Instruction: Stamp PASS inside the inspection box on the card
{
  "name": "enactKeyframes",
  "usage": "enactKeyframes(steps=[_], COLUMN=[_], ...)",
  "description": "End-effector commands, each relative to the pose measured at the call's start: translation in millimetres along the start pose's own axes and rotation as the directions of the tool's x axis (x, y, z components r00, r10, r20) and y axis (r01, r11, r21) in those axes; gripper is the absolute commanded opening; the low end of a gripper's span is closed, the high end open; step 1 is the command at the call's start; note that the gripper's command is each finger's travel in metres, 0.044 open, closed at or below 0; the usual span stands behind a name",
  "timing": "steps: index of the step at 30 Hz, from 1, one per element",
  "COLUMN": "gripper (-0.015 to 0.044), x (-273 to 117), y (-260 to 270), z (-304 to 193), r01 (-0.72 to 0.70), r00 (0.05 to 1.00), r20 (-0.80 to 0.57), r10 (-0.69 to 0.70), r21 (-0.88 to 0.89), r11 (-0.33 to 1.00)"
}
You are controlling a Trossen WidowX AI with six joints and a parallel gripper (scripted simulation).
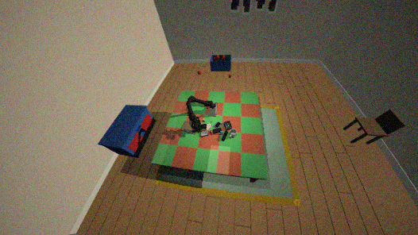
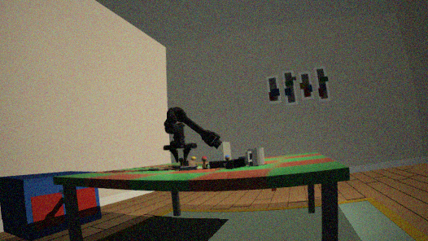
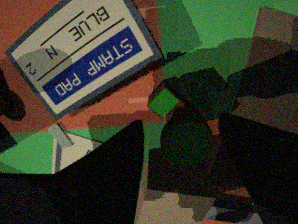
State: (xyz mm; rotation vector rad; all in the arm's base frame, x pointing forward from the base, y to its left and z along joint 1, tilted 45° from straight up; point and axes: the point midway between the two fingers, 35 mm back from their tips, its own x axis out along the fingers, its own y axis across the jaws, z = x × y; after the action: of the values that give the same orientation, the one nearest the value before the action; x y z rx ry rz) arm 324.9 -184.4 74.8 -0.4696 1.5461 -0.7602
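My gripper (image 3: pixel 181 124) (image 2: pixel 180 161) points down over the table, its two dark fingers apart. It is open. A stamp's round green knob (image 3: pixel 186 144), in shadow, lies between and below the fingertips in the wrist view; no contact shows. Its lettering cannot be read. A stamp pad (image 3: pixel 95 67) with a white top, a blue band and the words STAMP PAD and BLUE lies at the upper left of the wrist view. A white sheet or card (image 3: pixel 75 150) is partly hidden behind the left finger; no box or print can be made out.
A yellow knob (image 2: pixel 194 158), a red knob (image 2: pixel 204 158) and a blue knob (image 2: pixel 228 157) stand to the gripper's right in the exterior view. A dark block (image 1: pixel 227 125) and a pale cylinder (image 1: pixel 233 133) (image 2: pixel 259 156) are farther right on the checkered table (image 1: pixel 252 159).
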Motion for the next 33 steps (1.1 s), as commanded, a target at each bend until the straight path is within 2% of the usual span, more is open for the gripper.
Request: enactKeyframes(steps=[1, 12, 33], gripper=[0.0214, 0.0214, 0.0074], x=[8, 18, 16], y=[-1, -1, -1], z=[-2, -3, -2], r01=[0.005, 0.007, 0.002], r00=[1.0, 1.0, 1.0], r20=[-0.005, -0.005, -0.002], r10=[-0.005, -0.007, -0.002], r21=[-0.007, -0.007, 0.0], r11=[1.0, 1.0, 1.0])
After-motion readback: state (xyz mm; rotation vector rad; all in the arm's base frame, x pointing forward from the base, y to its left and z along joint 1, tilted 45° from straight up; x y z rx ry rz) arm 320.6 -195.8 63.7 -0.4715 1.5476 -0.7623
